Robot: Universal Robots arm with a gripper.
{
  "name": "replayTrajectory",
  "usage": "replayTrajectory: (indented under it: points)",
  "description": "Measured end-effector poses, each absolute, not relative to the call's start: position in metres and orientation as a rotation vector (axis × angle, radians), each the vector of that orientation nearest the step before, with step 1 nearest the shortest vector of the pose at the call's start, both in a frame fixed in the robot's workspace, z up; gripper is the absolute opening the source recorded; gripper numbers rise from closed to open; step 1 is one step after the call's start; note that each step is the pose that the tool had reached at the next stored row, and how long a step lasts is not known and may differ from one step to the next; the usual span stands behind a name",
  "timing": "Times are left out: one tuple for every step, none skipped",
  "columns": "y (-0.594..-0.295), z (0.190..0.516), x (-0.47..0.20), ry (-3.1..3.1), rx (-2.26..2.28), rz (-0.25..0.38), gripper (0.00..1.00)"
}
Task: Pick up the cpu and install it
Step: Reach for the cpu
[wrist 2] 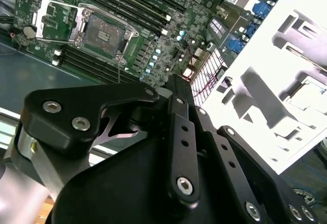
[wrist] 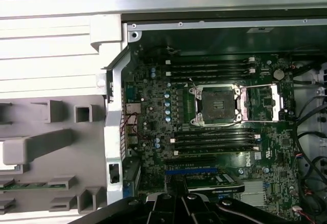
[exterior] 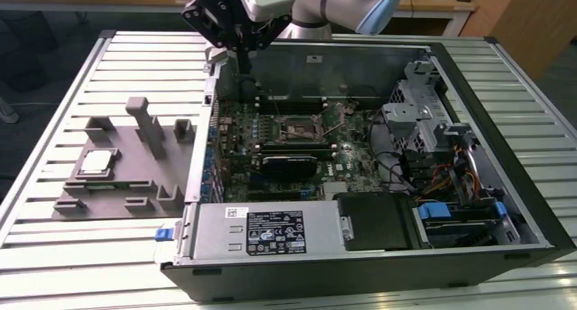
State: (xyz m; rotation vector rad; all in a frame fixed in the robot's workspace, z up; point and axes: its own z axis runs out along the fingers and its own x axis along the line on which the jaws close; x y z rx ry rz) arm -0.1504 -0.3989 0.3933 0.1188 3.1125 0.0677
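Starting at the exterior view's left, you have the cpu (exterior: 96, 163) lying flat, metal top up, in the grey holder (exterior: 99, 196) on the bench (exterior: 54, 87). It is square, so it has no real long axis; its sides run roughly with the holder's. The pincer (exterior: 242, 52) hangs well apart, over the case wall (exterior: 209, 114), without the cpu; it is clenched on nothing. Further right the socket (exterior: 300, 127) lies open: a tilted or turned chip could bend its contacts, and a low carry could catch the wall.

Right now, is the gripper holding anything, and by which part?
No hold seen: the cpu lies on the grey holder, apart from the gripper above the computer case.
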Motion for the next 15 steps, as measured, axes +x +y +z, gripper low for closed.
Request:
replayTrajectory:
  points:
    - [-0.399,0.393,-0.151,3.112,0.119,0.068,0.11]
    - [-0.399,0.393,-0.152,3.112,0.119,0.068,0.11]
    - [-0.399,0.393,-0.153,3.112,0.119,0.068,0.11]
    - [-0.399,0.393,-0.154,3.112,0.119,0.068,0.11]
    - [-0.399,0.393,-0.154,3.112,0.119,0.068,0.11]
    - [-0.399,0.393,-0.155,3.112,0.119,0.068,0.11]
    - [-0.399,0.393,-0.156,3.112,0.119,0.068,0.11]
    - [-0.399,0.393,-0.156,3.112,0.119,0.068,0.11]
    - [-0.399,0.393,-0.157,3.112,0.120,0.068,0.11]
    - [-0.399,0.393,-0.158,3.112,0.120,0.068,0.11]
    - [-0.399,0.393,-0.159,3.112,0.120,0.068,0.11]
    - [-0.399,0.393,-0.160,3.112,0.120,0.068,0.11]
    - [-0.399,0.393,-0.161,3.112,0.120,0.068,0.11]
    - [-0.399,0.393,-0.161,3.112,0.120,0.068,0.11]
    - [-0.399,0.393,-0.162,3.112,0.121,0.068,0.11]
